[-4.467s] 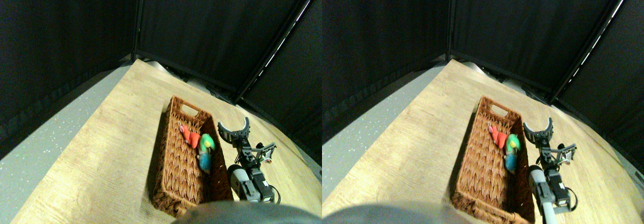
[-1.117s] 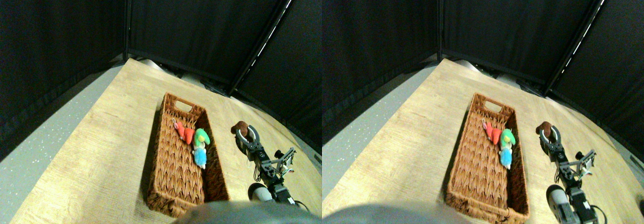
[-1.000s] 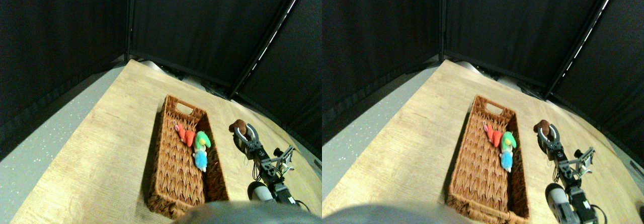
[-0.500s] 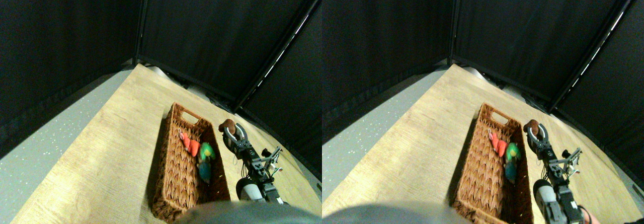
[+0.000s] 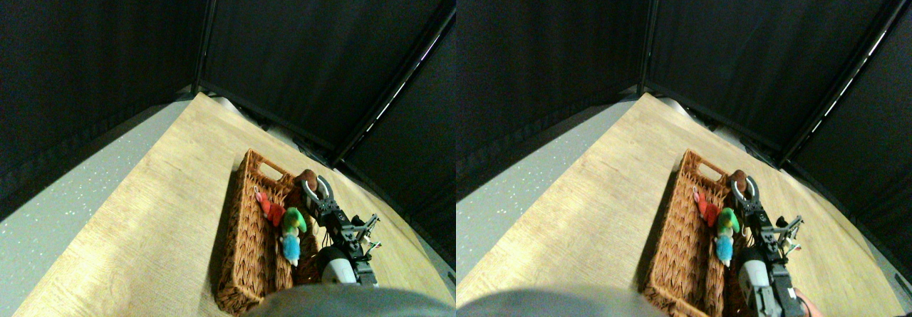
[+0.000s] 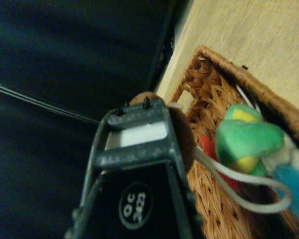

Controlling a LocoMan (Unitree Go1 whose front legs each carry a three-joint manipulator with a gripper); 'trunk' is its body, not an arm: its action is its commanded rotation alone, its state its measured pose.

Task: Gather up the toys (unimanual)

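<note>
scene: wooden counter (image 5: 164,189) w/ black curtains behind; long brown wicker basket (image 5: 246,260) lies lengthwise on it.
in basket: red toy and green-and-blue toy (image 5: 289,246) lie along its right side.
gripper: right gripper (image 5: 314,188) reaches in from lower right, pinching the brown toy (image 5: 307,177); toy sits at the jaw tips, its white string loop (image 6: 249,191) dangling in the wrist view.
position: brown toy hangs above the basket's far right corner, near the handle cut-out.
what changed: approx 1 s ago gripper + brown toy were out over bare counter, well right of the basket; now they're over its rim. whole view has also tilted, so part of that is camera motion.
meaning: carry looks nearly done. next likely step: let go so the toy drops in beside the other two.
</note>
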